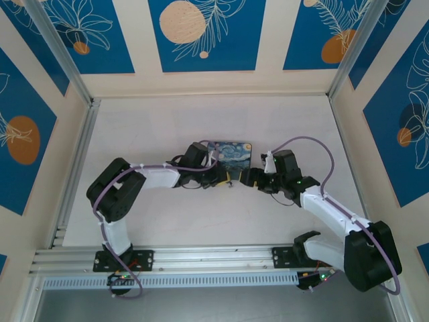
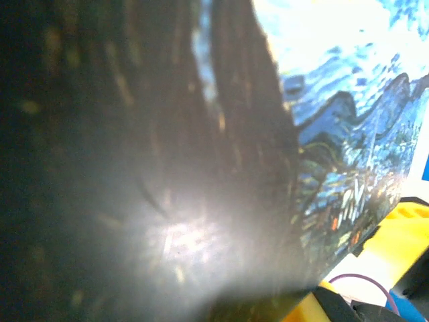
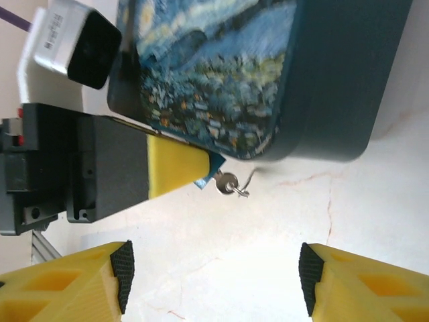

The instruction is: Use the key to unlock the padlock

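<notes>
padlock: tiny. Only a bluish sliver of the body shows, poking out at the tip of the left gripper. A round silver metal piece with a hole hangs off it, with a thin wire hook curling beside that. Can't tell which part is shackle and which is key.

Location: mid-table, just beside the near rounded corner of the box. Can't tell if it touches the box. It looks lifted off the table, pinched at the fingertip.

Left jaws: the yellow fingers read as one closed wedge from the right wrist view, clamped on the padlock body. The left wrist view is a dark blur up close, with the painted lid on its right side and a yellow finger at the lower right.

Right gripper: jaws spread wide, nothing between them, hovering over bare table with the padlock ahead of the gap. Yellow plastic fingers with ribbed black rubber pads.

Box: flat rectangle with rounded corners, lid shut, contents not visible. Swirly blue-and-yellow night-sky print on the lid, plain dark teal side walls, slightly glossy.

Table: pale, matte, stone-like, with faint hairline veins.
</notes>
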You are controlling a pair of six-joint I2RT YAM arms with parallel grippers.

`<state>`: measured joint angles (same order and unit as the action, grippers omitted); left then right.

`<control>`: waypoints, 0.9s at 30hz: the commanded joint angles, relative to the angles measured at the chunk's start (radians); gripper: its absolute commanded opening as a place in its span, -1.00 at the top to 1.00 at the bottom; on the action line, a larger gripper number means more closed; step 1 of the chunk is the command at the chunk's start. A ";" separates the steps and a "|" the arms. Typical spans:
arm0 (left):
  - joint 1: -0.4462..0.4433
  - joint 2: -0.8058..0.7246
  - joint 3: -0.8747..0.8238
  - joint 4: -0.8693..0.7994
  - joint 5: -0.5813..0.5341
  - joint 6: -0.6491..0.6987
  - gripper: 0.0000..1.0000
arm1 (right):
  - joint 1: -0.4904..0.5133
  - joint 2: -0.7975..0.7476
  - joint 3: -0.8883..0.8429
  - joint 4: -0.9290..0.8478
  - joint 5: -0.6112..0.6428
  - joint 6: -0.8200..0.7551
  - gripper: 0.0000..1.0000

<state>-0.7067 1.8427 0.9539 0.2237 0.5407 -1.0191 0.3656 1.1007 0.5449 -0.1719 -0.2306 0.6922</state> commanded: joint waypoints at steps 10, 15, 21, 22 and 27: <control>-0.013 -0.057 -0.078 0.026 -0.042 -0.015 -0.08 | 0.021 0.090 0.017 0.108 -0.028 0.088 -0.42; -0.012 -0.180 -0.083 -0.034 -0.080 0.004 -0.34 | 0.018 0.137 0.038 0.122 -0.023 0.089 -0.42; -0.013 -0.339 -0.071 -0.172 -0.164 0.063 -0.63 | 0.013 0.209 0.054 0.165 -0.024 0.089 -0.42; -0.012 -0.359 -0.065 -0.198 -0.180 0.076 -0.69 | 0.011 0.222 0.064 0.170 -0.025 0.085 -0.42; -0.011 -0.412 -0.046 -0.286 -0.250 0.113 -1.00 | -0.014 0.291 0.138 0.155 -0.018 0.060 -0.42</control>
<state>-0.7136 1.4509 0.8825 0.0422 0.3592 -0.9508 0.3710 1.3655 0.6220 -0.0277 -0.2436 0.7734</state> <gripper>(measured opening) 0.971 0.710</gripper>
